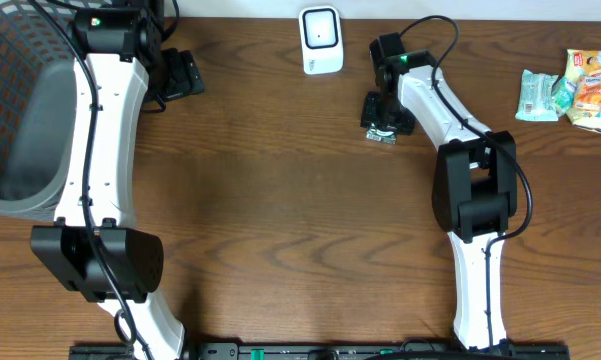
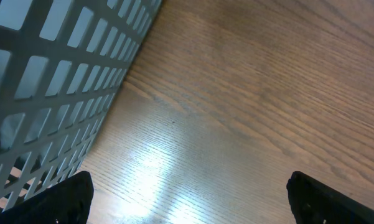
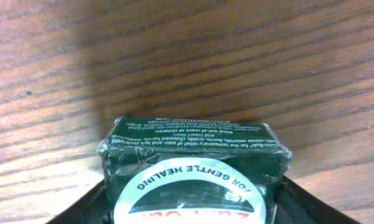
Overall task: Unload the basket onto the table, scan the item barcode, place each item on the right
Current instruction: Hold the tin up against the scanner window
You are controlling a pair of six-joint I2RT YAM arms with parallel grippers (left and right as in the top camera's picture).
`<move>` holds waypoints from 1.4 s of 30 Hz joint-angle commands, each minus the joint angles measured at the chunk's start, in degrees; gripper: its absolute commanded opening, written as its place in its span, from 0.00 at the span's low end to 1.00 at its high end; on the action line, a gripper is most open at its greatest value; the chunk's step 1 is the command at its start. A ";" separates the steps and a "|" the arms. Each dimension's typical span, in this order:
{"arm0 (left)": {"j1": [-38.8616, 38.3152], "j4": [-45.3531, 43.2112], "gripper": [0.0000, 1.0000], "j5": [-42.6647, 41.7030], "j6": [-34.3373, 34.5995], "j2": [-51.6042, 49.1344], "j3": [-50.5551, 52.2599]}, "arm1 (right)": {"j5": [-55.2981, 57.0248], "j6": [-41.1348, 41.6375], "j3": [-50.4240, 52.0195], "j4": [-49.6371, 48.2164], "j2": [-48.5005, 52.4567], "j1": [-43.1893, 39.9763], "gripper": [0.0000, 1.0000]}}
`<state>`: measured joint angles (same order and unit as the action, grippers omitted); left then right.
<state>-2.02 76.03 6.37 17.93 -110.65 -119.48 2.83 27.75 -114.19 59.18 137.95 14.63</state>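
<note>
Brown wood-grain table (image 1: 300, 200) carries a white scanner (image 1: 321, 40) at its far edge, a grey mesh basket (image 1: 20, 100) at the far left and some snack packets (image 1: 575, 90) at the far right. Just right of the scanner and a little nearer, the right gripper (image 1: 382, 124) pinches a dark green box (image 3: 193, 155). The box sits between its two black fingers (image 3: 81, 208), one on each side, low over the wood. The left gripper (image 2: 190, 205) hangs beside the basket, its jaws spread wide and holding nothing.
</note>
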 commanded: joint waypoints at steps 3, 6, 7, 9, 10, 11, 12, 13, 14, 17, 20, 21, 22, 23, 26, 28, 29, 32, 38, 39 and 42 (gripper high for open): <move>0.09 0.04 0.98 0.57 -0.48 -0.57 0.33 | -1.07 -0.85 -3.41 0.22 2.19 1.44 0.58; 0.09 0.04 0.98 0.57 -0.48 -0.57 0.33 | -1.09 -1.70 -6.54 0.22 2.19 2.01 0.57; 0.09 0.04 0.98 0.57 -0.48 -0.57 0.33 | -1.09 -1.70 -7.78 0.17 2.19 2.25 0.54; 0.09 0.04 0.98 0.57 -0.50 -0.57 0.33 | -1.07 -1.70 -10.08 -0.42 2.19 2.64 0.53; 0.09 0.04 0.98 0.57 -0.48 -0.57 0.33 | -1.07 -1.97 -11.04 -1.01 2.19 2.80 0.54; 0.09 0.04 0.98 0.57 -0.48 -0.57 0.33 | -1.07 -2.93 -12.55 -2.34 2.19 3.02 0.54; 0.09 0.04 0.98 0.57 -0.48 -0.57 0.33 | -1.05 -3.52 -13.31 -3.17 2.19 3.10 0.54; 0.09 0.04 0.97 0.57 -0.48 -0.57 0.33 | -1.07 -4.39 -14.43 -4.72 2.19 3.21 0.54; 0.09 0.04 0.98 0.57 -0.48 -0.57 0.33 | -1.05 -4.94 -15.23 -6.01 2.19 3.28 0.54; 0.09 0.04 0.98 0.57 -0.48 -0.57 0.33 | -1.07 -5.81 -17.59 -9.77 2.19 3.50 0.53; 0.09 0.04 0.98 0.57 -0.48 -0.57 0.33 | -1.09 -7.32 -18.78 -14.84 2.19 3.93 0.54; 0.09 0.04 0.98 0.57 -0.48 -0.57 0.33 | -1.07 -7.87 -18.88 -17.11 2.21 4.13 0.54; 0.09 0.04 0.98 0.57 -0.48 -0.57 0.33 | -1.07 -8.28 -18.88 -18.88 2.21 4.24 0.54; 0.09 0.04 0.98 0.57 -0.48 -0.57 0.33 | -1.09 -8.61 -18.88 -20.55 2.21 4.31 0.55; 0.09 0.04 0.98 0.57 -0.48 -0.57 0.33 | -1.09 -8.92 -18.88 -24.50 2.21 4.39 0.54; 0.09 0.04 0.98 0.57 -0.48 -0.57 0.33 | -1.09 -9.79 -18.88 -27.56 2.23 4.50 0.54; 0.09 0.04 0.98 0.57 -0.48 -0.57 0.33 | -1.09 -10.12 -18.88 -29.07 2.23 4.55 0.54; 0.09 0.04 0.98 0.57 -0.48 -0.57 0.33 | -1.62 -10.32 -18.88 -33.09 2.23 4.66 0.53; 0.09 0.04 0.98 0.57 -0.50 -0.57 0.33 | -2.19 -11.87 -18.86 -40.72 3.96 5.31 0.54; 0.09 0.04 0.98 0.57 -0.48 -0.57 0.33 | -2.12 -12.90 -18.86 -42.32 4.76 5.68 0.54; 0.09 0.04 0.98 0.57 -0.48 -0.57 0.33 | -0.22 -13.68 -18.86 -46.66 6.51 6.73 0.55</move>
<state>-2.02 76.01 6.37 17.93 -110.65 -119.48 1.19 16.36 -131.74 14.37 141.08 19.68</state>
